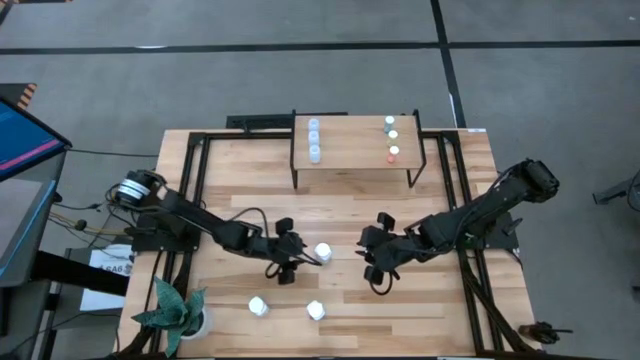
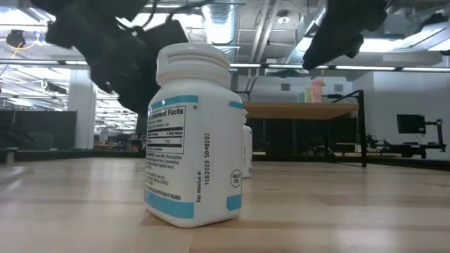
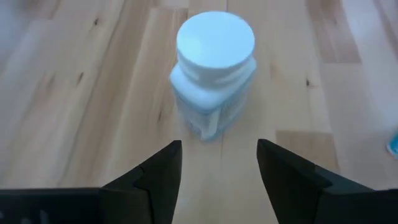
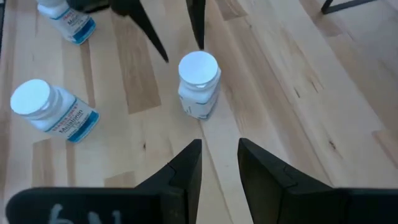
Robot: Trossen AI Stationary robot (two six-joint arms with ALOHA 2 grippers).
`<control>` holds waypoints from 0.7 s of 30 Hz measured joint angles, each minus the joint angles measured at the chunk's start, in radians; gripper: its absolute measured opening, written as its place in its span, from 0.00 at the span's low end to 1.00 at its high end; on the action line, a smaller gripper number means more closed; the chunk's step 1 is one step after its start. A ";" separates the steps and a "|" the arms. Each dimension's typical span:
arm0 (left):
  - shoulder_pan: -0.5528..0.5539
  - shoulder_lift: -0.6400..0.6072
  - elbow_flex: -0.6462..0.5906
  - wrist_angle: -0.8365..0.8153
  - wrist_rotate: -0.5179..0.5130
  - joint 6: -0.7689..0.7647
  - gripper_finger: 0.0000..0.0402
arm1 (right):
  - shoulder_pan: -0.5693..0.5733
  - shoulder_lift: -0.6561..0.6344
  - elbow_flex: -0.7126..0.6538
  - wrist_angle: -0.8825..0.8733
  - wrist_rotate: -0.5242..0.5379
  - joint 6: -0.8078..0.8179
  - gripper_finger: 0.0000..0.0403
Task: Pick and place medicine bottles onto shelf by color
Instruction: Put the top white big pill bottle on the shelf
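We see the left end effector (image 1: pixel 297 253) released, just beside a white bottle (image 1: pixel 323 252) standing mid-worktop (image 1: pixel 240 190) — well short of the shelf (image 1: pixel 350 150). Right end effector (image 1: pixel 377 268) released too, near the same bottle.

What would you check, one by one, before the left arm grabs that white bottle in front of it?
1. Left hand open: ok, fingers spread.
2. White bottle upright: ok, cap on top.
3. Bottle between the fingers: not ok, it stands ahead of the fingertips, not touching.
4. Right hand out of the way: cannot tell; it faces the same bottle from the other side.
5. Room on the shelf: ok, bare wood between the blue-labelled bottles and the mixed-cap bottles.
6. Other white bottles away from the path: ok.
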 joint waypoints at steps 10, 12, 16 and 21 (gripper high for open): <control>0.034 0.167 0.084 0.114 -0.013 -0.046 0.44 | 0.001 0.000 0.000 -0.046 -0.001 0.026 0.31; 0.035 0.200 0.121 0.112 -0.020 -0.022 0.43 | 0.002 0.000 0.000 -0.047 -0.001 0.026 0.31; 0.042 0.265 0.212 0.110 -0.022 0.025 0.42 | 0.002 0.000 0.000 -0.053 -0.015 0.027 0.31; 0.062 0.327 0.318 0.109 -0.018 0.094 0.42 | 0.002 0.000 0.000 -0.073 -0.079 0.036 0.31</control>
